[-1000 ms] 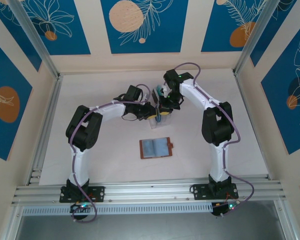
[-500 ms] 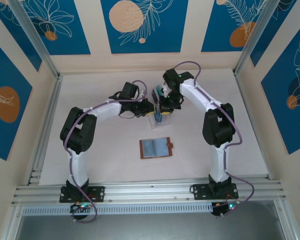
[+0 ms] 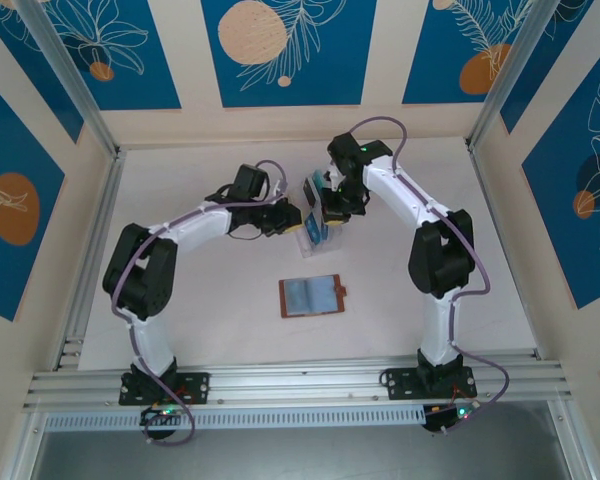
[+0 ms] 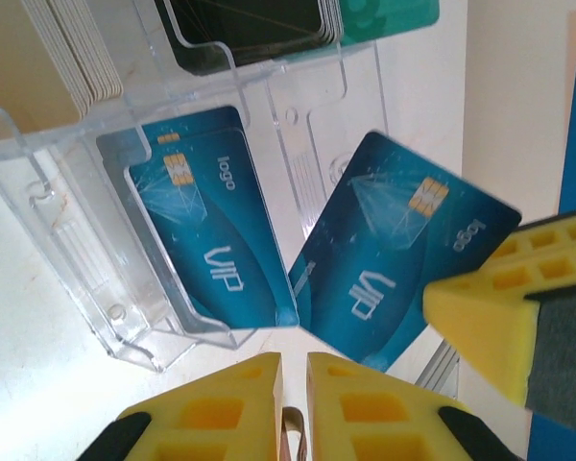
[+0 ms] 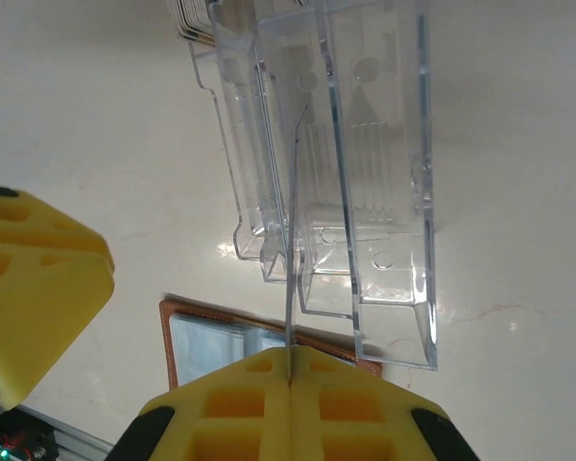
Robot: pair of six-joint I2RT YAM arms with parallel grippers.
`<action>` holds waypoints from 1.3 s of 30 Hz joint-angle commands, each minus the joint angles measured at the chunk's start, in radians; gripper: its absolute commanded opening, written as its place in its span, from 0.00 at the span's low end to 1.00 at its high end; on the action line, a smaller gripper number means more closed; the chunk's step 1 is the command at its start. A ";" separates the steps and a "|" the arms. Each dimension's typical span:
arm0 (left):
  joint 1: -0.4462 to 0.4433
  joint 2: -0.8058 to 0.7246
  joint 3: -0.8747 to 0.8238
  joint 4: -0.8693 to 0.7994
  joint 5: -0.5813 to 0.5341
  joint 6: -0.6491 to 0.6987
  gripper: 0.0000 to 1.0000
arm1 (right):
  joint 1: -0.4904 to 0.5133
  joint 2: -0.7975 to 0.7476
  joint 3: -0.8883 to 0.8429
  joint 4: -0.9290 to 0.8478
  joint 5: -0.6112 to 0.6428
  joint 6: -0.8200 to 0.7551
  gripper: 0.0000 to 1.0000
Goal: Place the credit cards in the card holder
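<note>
Blue card (image 4: pixel 394 254) hangs tilted at centre-right of the left wrist view, just beside the clear rack (image 4: pixel 67 259). The right gripper (image 5: pixel 290 370) has it clamped by one edge. Other cards (image 4: pixel 206 216) stand in the rack's slots. In the top view the holder (image 3: pixel 313 297) lies open at centre, below the rack and apart from it. The left gripper (image 4: pixel 293 370) is nearly closed, with nothing seen between its fingers.

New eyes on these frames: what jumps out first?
The right gripper is shut on a blue VIP card at the clear plastic rack, mid-table where both arms meet. The rack's slots hold more cards in blue, black, cream and teal. Nearer the arm bases, the brown card holder lies open and flat.
</note>
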 commanded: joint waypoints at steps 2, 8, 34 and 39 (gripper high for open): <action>-0.006 -0.076 -0.049 -0.059 0.009 0.056 0.15 | 0.007 -0.088 0.020 -0.015 0.035 0.021 0.00; -0.080 -0.145 -0.141 -0.161 -0.068 0.147 0.15 | 0.018 -0.231 -0.084 0.049 0.038 0.030 0.00; -0.225 -0.083 -0.333 -0.176 -0.205 0.170 0.14 | 0.069 -0.509 -0.928 0.611 -0.410 0.060 0.00; -0.224 -0.090 -0.361 -0.184 -0.223 0.173 0.14 | 0.071 -0.463 -0.952 0.643 -0.398 0.068 0.00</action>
